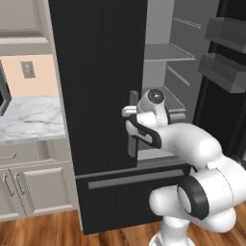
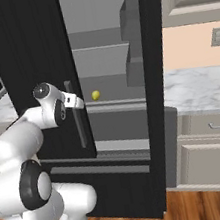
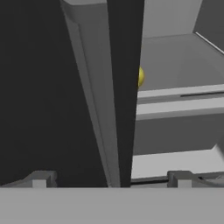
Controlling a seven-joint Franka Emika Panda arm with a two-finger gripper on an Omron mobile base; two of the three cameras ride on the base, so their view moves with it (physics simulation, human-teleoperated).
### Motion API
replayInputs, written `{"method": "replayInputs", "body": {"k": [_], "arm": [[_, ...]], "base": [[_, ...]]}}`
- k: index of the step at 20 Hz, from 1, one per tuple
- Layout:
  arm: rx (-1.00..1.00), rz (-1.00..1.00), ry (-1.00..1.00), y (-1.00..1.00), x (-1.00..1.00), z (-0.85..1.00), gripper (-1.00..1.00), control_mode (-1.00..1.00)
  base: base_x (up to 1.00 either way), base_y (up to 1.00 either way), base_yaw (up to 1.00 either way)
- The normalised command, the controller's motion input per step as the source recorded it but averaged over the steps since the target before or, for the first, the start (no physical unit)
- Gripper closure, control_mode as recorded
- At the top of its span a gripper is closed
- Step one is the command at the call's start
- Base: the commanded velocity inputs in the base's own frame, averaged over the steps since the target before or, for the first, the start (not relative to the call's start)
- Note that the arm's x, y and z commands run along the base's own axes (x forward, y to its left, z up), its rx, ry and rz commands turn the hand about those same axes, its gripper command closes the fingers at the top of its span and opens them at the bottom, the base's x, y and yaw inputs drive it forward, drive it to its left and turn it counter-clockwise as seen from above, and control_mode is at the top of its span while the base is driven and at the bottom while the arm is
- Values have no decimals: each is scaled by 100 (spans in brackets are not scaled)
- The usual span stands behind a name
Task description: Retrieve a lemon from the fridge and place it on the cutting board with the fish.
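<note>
So the gripper (image 3: 111, 179) is spread wide, level with the closed left fridge (image 2: 34, 69) door's edge; the lemon (image 2: 95, 95) is half hidden behind it.

Fridge (image 1: 96, 96): black doors with faint vertical grain; grey handle (image 2: 74, 115); grey interior walls, shelves and door bins. Lemon (image 2: 95, 95): yellow, slight green tint. Arm (image 1: 192, 144): white with dark joint bands. Tabletop (image 1: 29, 120): white marble, grey veining. Cabinets (image 2: 211, 156): beige-grey with grey pulls. Wall (image 1: 41, 77): pale peach, with grey outlet plate. Floor (image 1: 43, 230): reddish-brown wood planks.
</note>
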Motion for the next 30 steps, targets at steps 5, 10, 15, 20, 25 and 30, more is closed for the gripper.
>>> {"method": "replayInputs", "body": {"k": [5,10,15,20,25,30], "arm": [[-2,-5,-5,0,8,-1,-100,-100],[-5,0,-8,0,24,-1,-100,-100],[-4,0,-4,0,32,-3,-100,-100],[-2,0,-4,0,25,-1,-100,-100],[0,1,-2,-2,25,0,-100,-100],[0,1,-2,-3,28,0,-100,-100]], "base": [[0,0,0],[0,0,0],[0,0,0],[0,0,0],[0,0,0],[0,0,0]]}}
